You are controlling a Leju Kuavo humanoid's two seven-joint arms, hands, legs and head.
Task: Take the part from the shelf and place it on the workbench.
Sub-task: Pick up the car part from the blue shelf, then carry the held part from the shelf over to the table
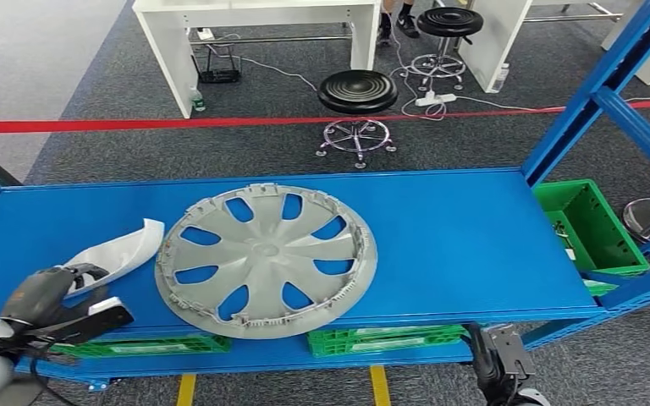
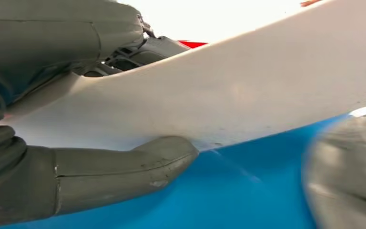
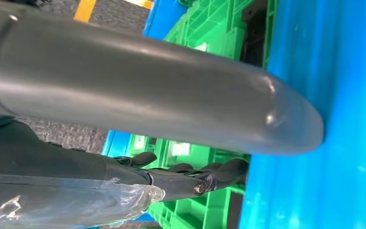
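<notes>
White curved part [image 1: 123, 249] lay on the blue shelf [image 1: 457, 245] beside the grey wheel cover [image 1: 267, 258], my left hand [image 1: 46, 304] held it, and my right hand [image 1: 495, 364] hung low, fingers apart, holding nothing.

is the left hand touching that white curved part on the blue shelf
Touching. In the left wrist view the left hand has its thumb pressed under the white curved part, with darker fingers on its other side; the head view agrees.
</notes>
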